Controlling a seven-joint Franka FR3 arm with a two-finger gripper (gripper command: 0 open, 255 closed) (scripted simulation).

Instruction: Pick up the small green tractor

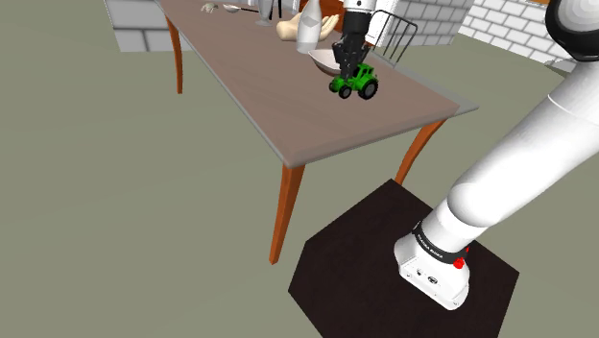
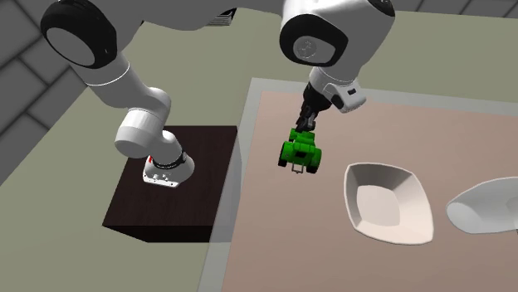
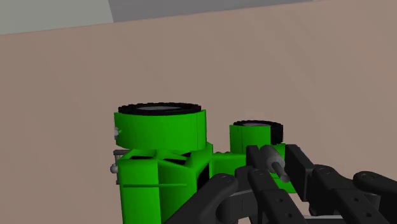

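Note:
The small green tractor with black wheels is at the near end of the brown table. My black gripper comes down onto it from above and is shut on the grey pipe on its hood. In the second exterior view the tractor hangs tilted under the gripper, near the table's edge on the stand's side. Up close in the wrist view, the fingers clasp the tractor, and the tabletop lies behind it. I cannot tell whether its wheels touch the table.
A white bowl sits right beside the tractor. A white bottle, a black wire rack and other tableware stand further back. Another white dish lies past the bowl. The dark stand is beside the table.

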